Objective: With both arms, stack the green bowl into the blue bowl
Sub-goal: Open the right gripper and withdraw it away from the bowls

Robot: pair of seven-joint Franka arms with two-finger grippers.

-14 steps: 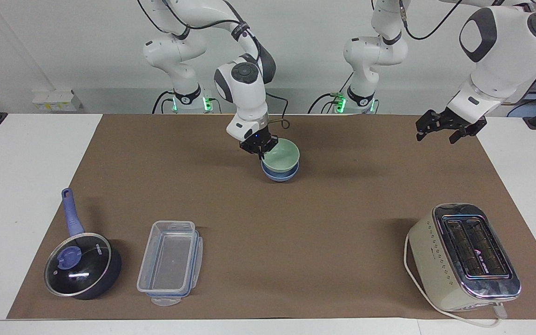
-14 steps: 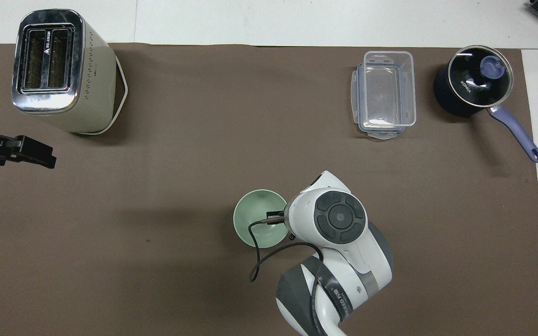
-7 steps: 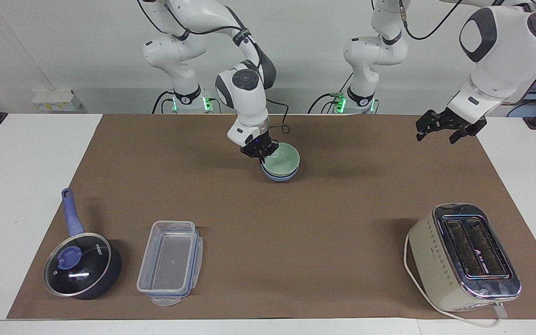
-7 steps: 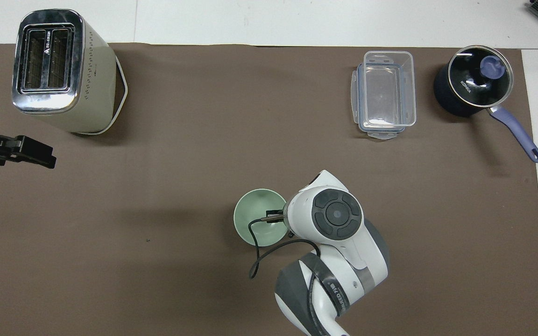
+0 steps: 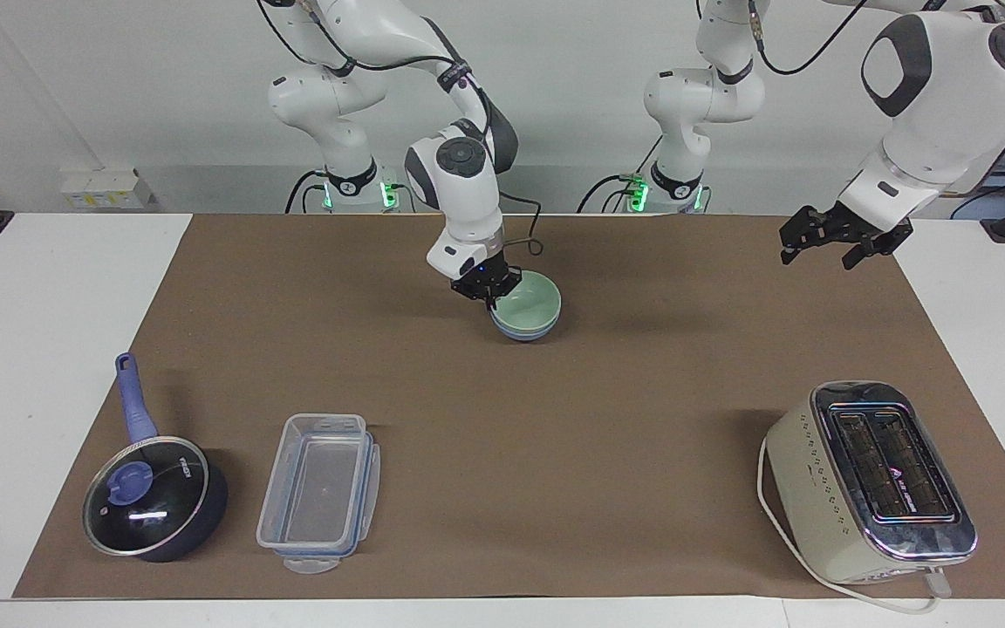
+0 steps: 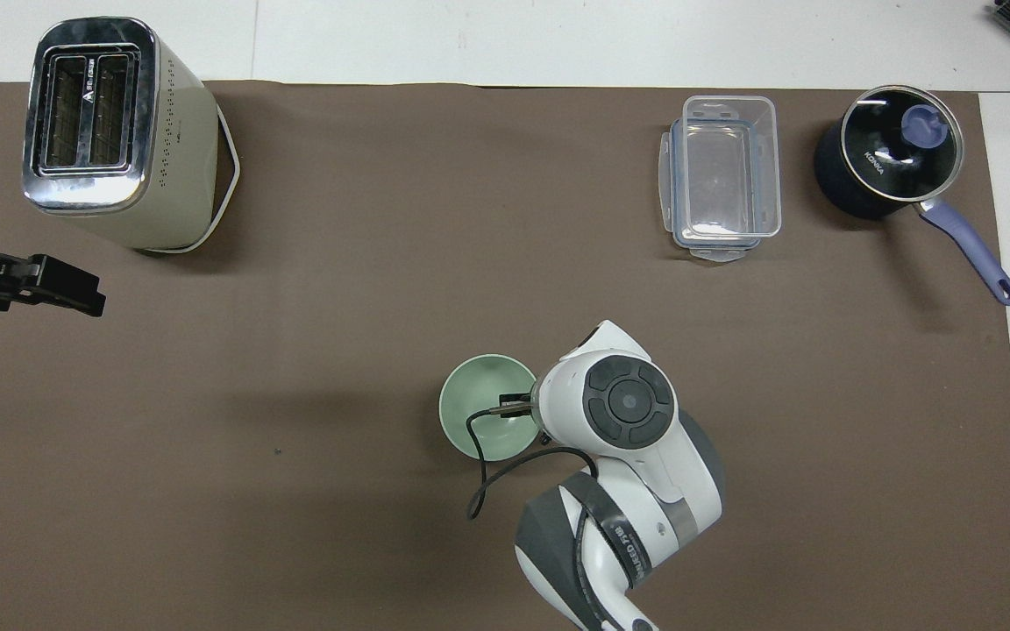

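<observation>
Green bowl (image 5: pixel 527 304) sits nested in the blue bowl (image 5: pixel 527 331) on the brown mat (image 5: pixel 555 419), near the robots' end of the counter (image 5: pixel 40 349) at its middle, as my right end effector (image 5: pixel 487 292) pinches the green rim, fingers closed on it. My left end effector (image 5: pixel 843 240) hangs fully open and empty over the mat's edge at the left arm's end, waiting. The stack looks seated, so I judge the step in hand is release: part the fingers with no sideways drag, then rise straight up so the rim is not tipped or lifted out. Open mat surrounds the bowls on every side; the toaster (image 5: pixel 869 480), clear container (image 5: pixel 319 493) and lidded saucepan (image 5: pixel 153 497) stand well apart, farther from the robots, leaving a free path for withdrawal.
</observation>
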